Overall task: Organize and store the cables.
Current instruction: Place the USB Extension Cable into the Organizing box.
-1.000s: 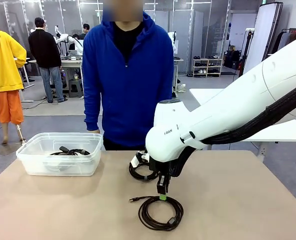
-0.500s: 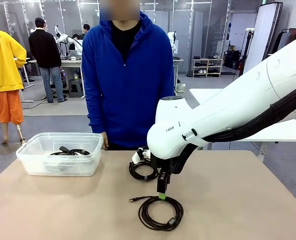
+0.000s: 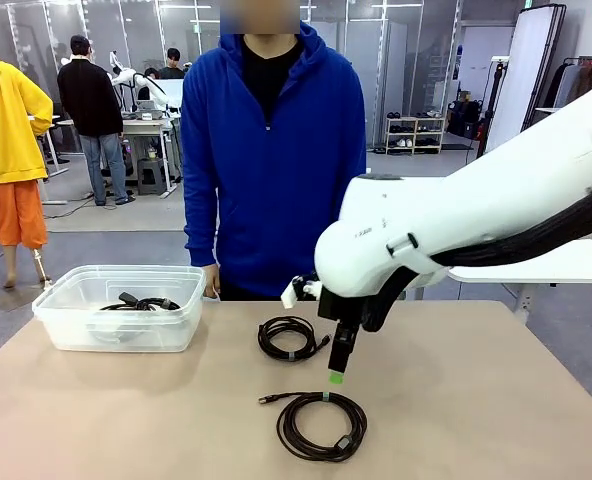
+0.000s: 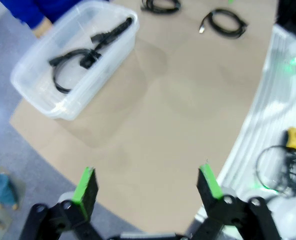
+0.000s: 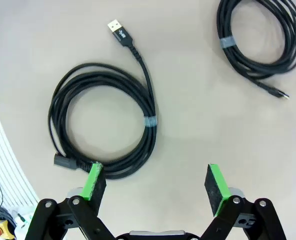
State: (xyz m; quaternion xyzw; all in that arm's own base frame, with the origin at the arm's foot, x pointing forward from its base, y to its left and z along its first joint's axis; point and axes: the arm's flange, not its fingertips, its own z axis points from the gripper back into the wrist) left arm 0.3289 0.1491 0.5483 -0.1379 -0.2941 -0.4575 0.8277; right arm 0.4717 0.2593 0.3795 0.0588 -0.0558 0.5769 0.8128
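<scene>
At the desk's [image 3: 476, 400] far left corner you have the clear bin [image 3: 66, 335], with one binned cable [image 3: 141, 302] coiled inside, just as it lay a second ago. Your left gripper [image 4: 148, 177] hangs high over the desk, looking down on the bin, jaws spread wide with nothing between them. Near the middle of the far edge lies the far coil [image 3: 288, 356]. The arm partly hid it a second ago, and it now shows whole. The near coil [image 3: 323, 397] sits by the middle of the near edge, where it was. Your right gripper [image 3: 336, 372] had a fingertip down at the near coil's far rim a second ago. It has since lifted clear and drifted right, and it hovers above the gap between the two coils, jaws fully apart, holding nothing. The person [image 3: 271, 160] at the far edge has shifted slightly right.
</scene>
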